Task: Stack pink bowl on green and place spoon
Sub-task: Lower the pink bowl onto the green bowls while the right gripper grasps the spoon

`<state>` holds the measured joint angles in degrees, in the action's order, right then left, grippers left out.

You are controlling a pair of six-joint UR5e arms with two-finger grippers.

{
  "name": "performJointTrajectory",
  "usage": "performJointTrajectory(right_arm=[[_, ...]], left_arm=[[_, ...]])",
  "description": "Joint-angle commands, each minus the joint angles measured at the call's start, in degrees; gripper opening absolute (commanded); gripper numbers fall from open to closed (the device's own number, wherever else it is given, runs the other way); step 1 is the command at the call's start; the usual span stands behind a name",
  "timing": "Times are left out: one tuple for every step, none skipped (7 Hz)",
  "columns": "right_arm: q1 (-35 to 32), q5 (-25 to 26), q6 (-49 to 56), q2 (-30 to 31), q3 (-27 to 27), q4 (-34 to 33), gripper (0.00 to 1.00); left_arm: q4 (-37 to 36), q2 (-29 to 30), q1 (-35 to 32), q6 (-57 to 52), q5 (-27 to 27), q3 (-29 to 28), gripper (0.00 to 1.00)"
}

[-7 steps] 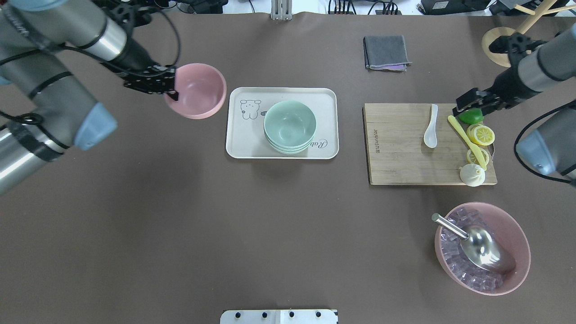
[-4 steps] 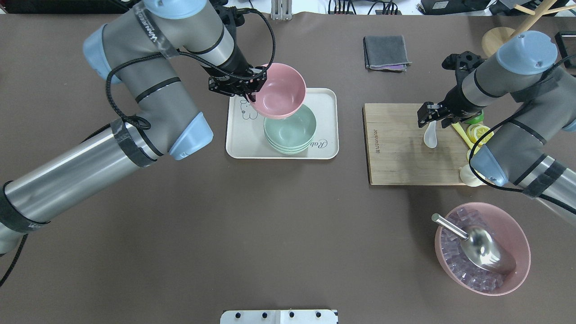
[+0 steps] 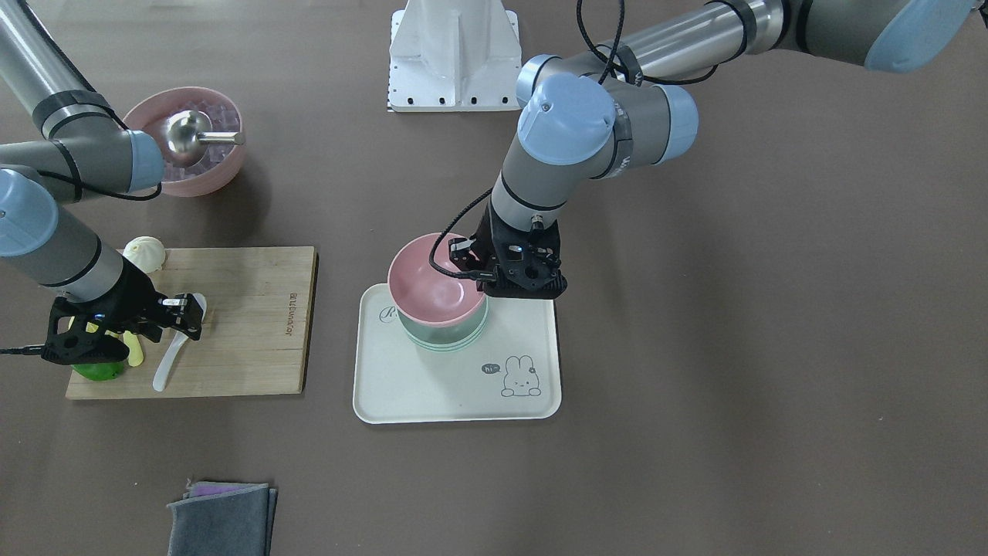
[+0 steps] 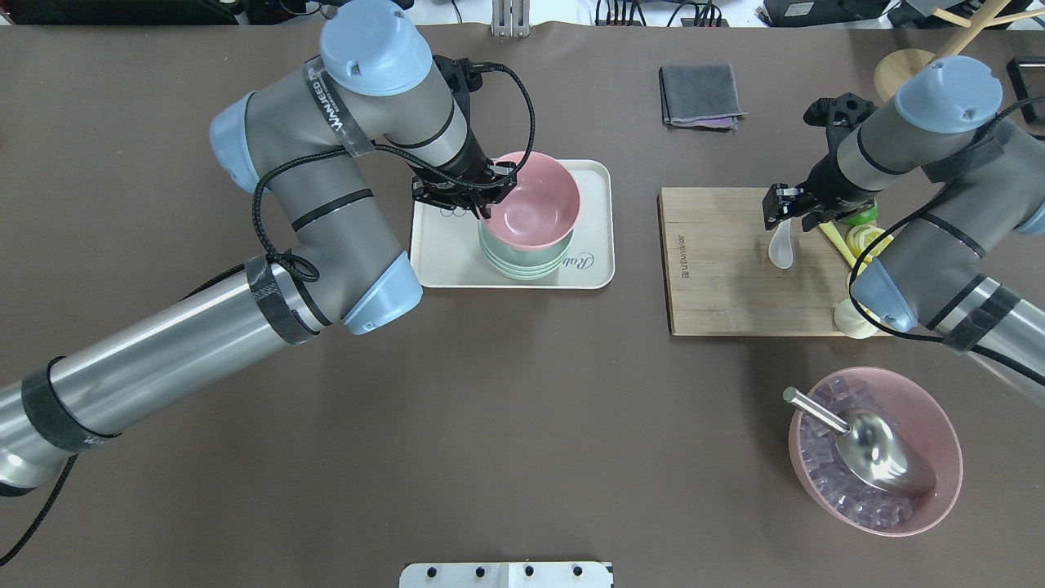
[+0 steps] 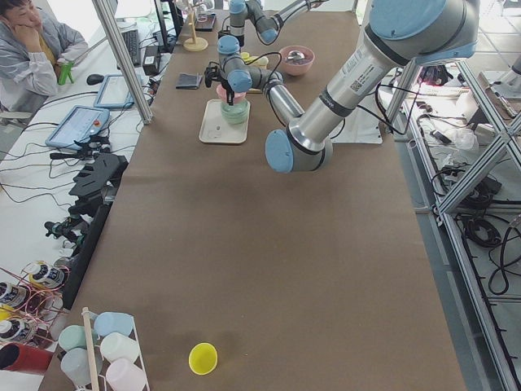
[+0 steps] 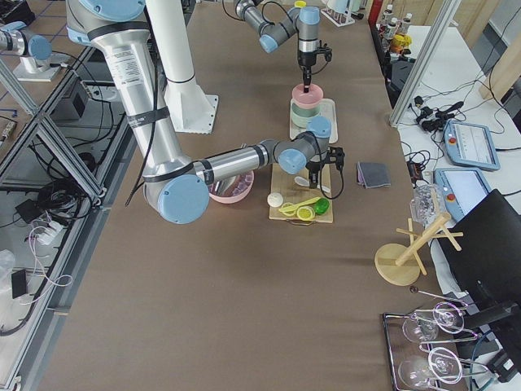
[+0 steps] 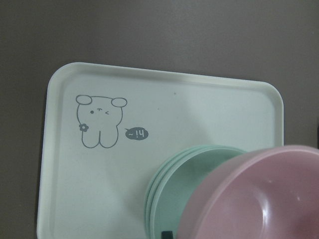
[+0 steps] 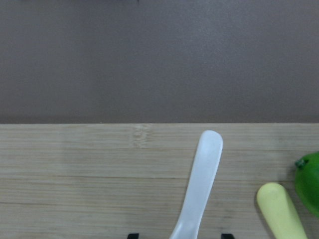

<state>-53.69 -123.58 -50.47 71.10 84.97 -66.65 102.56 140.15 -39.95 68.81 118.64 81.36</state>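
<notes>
Brown desk [image 4: 522, 408], cluttered benches [image 5: 32, 179] down the sides; left fingers [image 4: 478, 208] grip the pink bowl [image 4: 535, 208] over the green bowls [image 4: 522, 261], right fingers [image 8: 227, 235] open astride the spoon [image 4: 780, 249].

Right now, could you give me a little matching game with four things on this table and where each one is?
Things:
1. empty pink bowl
2. white spoon
3. metal scoop
4. grey cloth

Places:
A. lying on the wooden board
B. on the bare tabletop
C. at the green bowls on the tray, rim held by the left gripper
D. in the bowl of ice cubes

Pairs: 1-C, 2-A, 3-D, 4-B.
</notes>
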Motion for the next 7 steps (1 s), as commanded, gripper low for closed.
performJointTrajectory(right_arm=[[0.1, 3.2, 0.0, 0.2, -0.5, -0.3, 0.52], [0.3, 3.7, 0.0, 0.0, -0.7, -0.2, 0.51], [0.5, 3.5, -0.1, -0.3, -1.1, -0.2, 0.51], [0.4, 3.3, -0.1, -0.3, -1.3, 0.0, 0.51], [0.4, 3.0, -0.2, -0.3, -1.4, -0.1, 0.43], [0.2, 0.9, -2.6, -1.0, -1.4, -0.1, 0.0], [0.2, 0.1, -3.0, -1.7, -2.1, 0.0, 0.0]], left_arm=[[-0.1, -0.2, 0.5, 0.1, -0.1, 0.2, 0.0], [0.0, -0.2, 0.5, 0.2, -0.1, 0.3, 0.0], [0.0, -0.3, 0.5, 0.0, -0.1, 0.2, 0.0], [-0.1, -0.3, 0.5, -0.1, -0.2, 0.3, 0.87], [-0.2, -1.4, 0.5, 0.1, -3.4, 2.3, 0.98], [-0.1, -3.5, 0.5, 0.1, -3.3, 4.3, 0.98], [-0.1, -4.6, 0.4, -0.4, -3.3, 4.9, 0.98]])
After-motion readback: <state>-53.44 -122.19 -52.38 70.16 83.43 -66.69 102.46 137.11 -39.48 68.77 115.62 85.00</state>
